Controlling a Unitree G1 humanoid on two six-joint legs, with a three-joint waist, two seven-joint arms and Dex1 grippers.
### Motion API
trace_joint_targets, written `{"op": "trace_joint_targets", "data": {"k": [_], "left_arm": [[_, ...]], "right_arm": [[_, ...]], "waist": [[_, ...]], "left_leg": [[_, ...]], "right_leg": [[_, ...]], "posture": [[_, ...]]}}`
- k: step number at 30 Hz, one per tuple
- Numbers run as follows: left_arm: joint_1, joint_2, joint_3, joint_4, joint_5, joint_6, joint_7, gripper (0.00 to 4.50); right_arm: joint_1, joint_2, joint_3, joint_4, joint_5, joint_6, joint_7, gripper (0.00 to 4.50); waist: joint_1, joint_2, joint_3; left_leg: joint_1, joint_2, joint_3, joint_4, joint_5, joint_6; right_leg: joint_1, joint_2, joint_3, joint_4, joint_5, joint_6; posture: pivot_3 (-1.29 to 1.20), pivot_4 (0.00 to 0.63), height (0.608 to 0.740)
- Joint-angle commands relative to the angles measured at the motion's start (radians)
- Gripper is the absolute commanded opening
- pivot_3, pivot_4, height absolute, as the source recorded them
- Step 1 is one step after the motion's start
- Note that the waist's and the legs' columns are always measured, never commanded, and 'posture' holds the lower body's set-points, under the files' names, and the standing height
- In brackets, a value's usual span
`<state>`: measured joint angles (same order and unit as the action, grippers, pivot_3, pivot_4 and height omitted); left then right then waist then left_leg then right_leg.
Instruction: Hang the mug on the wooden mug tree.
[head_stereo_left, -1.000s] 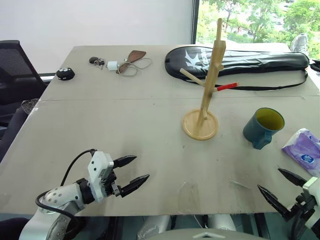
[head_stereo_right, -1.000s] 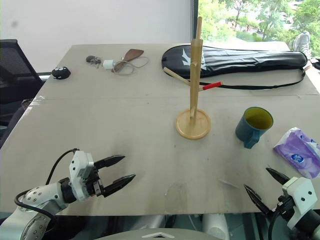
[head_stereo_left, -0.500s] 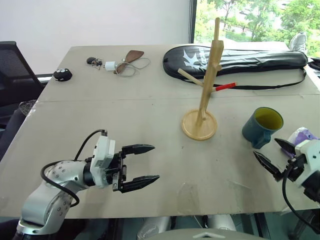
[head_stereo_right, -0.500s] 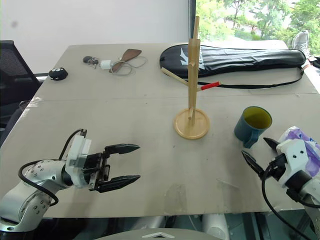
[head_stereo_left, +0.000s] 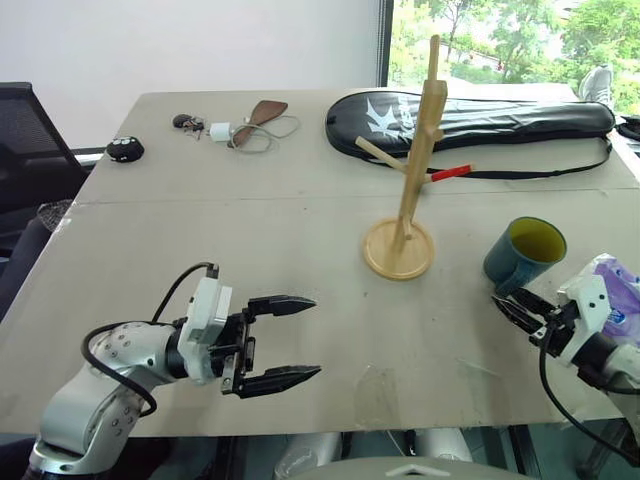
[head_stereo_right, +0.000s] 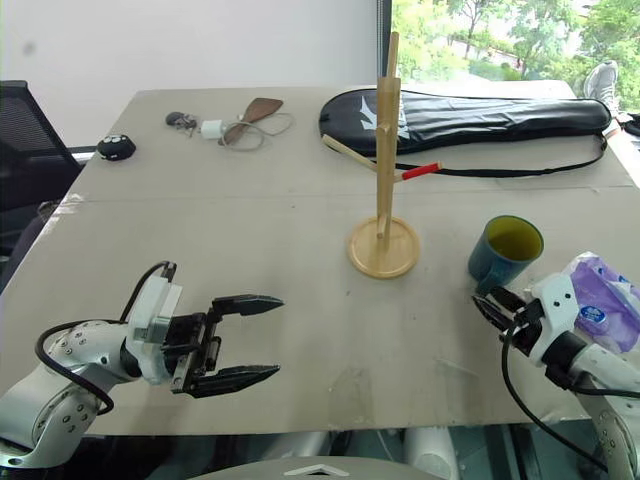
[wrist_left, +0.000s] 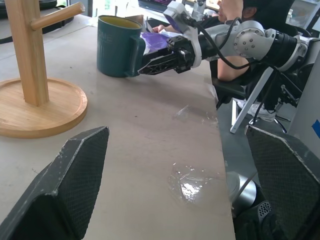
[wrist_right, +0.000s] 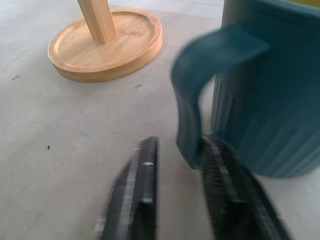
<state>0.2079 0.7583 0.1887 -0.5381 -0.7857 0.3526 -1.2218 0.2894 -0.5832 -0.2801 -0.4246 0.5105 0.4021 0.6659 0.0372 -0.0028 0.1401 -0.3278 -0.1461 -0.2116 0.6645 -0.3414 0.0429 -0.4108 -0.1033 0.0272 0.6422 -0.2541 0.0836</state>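
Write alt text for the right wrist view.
The right gripper closes its two black fingers on the lower handle of the teal mug, which stands on the grey table. Beyond it sits the round base of the wooden mug tree.

Your robot's arms are glossy silver-grey segments with black joint bands, and a black cable loops loosely beside each forearm. Each wrist carries a white boxy housing. The left gripper (head_stereo_left: 283, 341) and right gripper (head_stereo_left: 512, 307) each have two tapered, pointed black fingers with mesh-textured faces.
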Motion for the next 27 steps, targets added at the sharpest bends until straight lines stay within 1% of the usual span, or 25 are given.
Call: {"op": "trace_joint_targets", "data": {"k": [1,6,10,14,15,16,20,22,25,27], "left_arm": [[0.005,-0.001,0.027,-0.026,-0.009,-0.026,-0.003,4.50],[0.007,-0.003,0.033,-0.022,-0.016,-0.028,0.000,4.50],[-0.006,-0.033,0.043,-0.029,-0.044,-0.023,0.040,4.50],[-0.034,-0.077,0.057,-0.039,-0.065,-0.018,0.110,4.50],[-0.039,-0.089,0.060,-0.042,-0.067,-0.021,0.126,4.50],[-0.050,-0.126,0.062,-0.041,-0.061,-0.058,0.141,4.50],[-0.053,-0.203,0.081,-0.067,-0.118,-0.098,0.161,4.50],[-0.041,-0.206,0.102,-0.095,-0.156,-0.091,0.172,4.50],[-0.032,-0.185,0.126,-0.131,-0.193,-0.072,0.195,4.50],[-0.021,-0.162,0.153,-0.164,-0.241,-0.043,0.234,4.50]], "right_arm": [[-0.018,0.006,0.005,0.016,-0.019,-0.050,0.017,0.04],[-0.054,0.020,0.001,0.041,-0.016,-0.082,0.023,0.04],[-0.096,0.014,-0.036,0.026,0.015,-0.076,0.022,0.04],[-0.153,-0.040,-0.108,-0.091,0.144,0.016,0.015,0.04],[-0.170,-0.055,-0.114,-0.117,0.168,0.040,0.007,0.04],[-0.192,-0.073,-0.116,-0.145,0.197,0.070,0.000,0.04],[-0.288,-0.147,-0.102,-0.220,0.292,0.180,-0.032,0.04],[-0.344,-0.177,-0.093,-0.235,0.330,0.229,-0.054,0.04],[-0.409,-0.215,-0.077,-0.233,0.362,0.281,-0.061,0.04],[-0.473,-0.239,-0.048,-0.218,0.376,0.318,-0.063,0.04]], "waist": [[0.000,0.000,0.000],[-0.002,0.000,0.000],[-0.002,0.000,0.000],[0.001,0.001,0.001],[0.000,0.001,0.001],[0.000,0.001,0.001],[0.000,-0.001,0.001],[-0.001,-0.001,0.001],[0.002,-0.002,0.001],[0.002,-0.003,0.002]], "left_leg": [[0.000,0.000,0.000,0.000,0.000,0.000],[0.000,0.000,0.000,0.000,0.000,0.000],[0.000,0.000,0.000,0.000,0.000,0.000],[0.000,0.000,0.000,0.000,0.000,0.000],[0.000,0.000,0.000,0.000,0.000,0.000],[0.000,0.000,0.000,0.000,0.000,0.000],[-0.001,0.001,0.001,0.000,0.000,0.000],[-0.001,0.001,0.001,0.001,0.000,0.000],[-0.001,0.001,0.001,0.001,0.000,0.000],[-0.001,0.001,0.001,0.001,0.000,0.000]], "right_leg": [[0.000,0.000,0.000,0.000,0.000,0.000],[0.000,0.000,0.000,0.000,0.000,0.000],[0.000,0.000,0.000,0.000,0.000,0.000],[0.000,0.000,0.000,0.000,0.000,0.000],[0.000,0.000,0.000,0.000,0.000,0.000],[0.000,0.000,0.000,0.000,0.000,0.000],[0.000,0.000,0.000,0.000,0.000,0.000],[-0.001,0.000,0.000,0.000,0.000,0.000],[-0.001,0.000,0.000,0.000,0.000,0.000],[-0.001,0.000,0.000,-0.001,0.000,0.000]], "posture": [[0.00,0.150,0.740],[0.00,0.150,0.740],[0.00,0.150,0.740],[0.00,0.150,0.740],[0.00,0.150,0.740],[0.00,0.150,0.740],[0.00,0.150,0.740],[0.00,0.150,0.740],[0.00,0.150,0.740],[0.00,0.150,0.740]]}}
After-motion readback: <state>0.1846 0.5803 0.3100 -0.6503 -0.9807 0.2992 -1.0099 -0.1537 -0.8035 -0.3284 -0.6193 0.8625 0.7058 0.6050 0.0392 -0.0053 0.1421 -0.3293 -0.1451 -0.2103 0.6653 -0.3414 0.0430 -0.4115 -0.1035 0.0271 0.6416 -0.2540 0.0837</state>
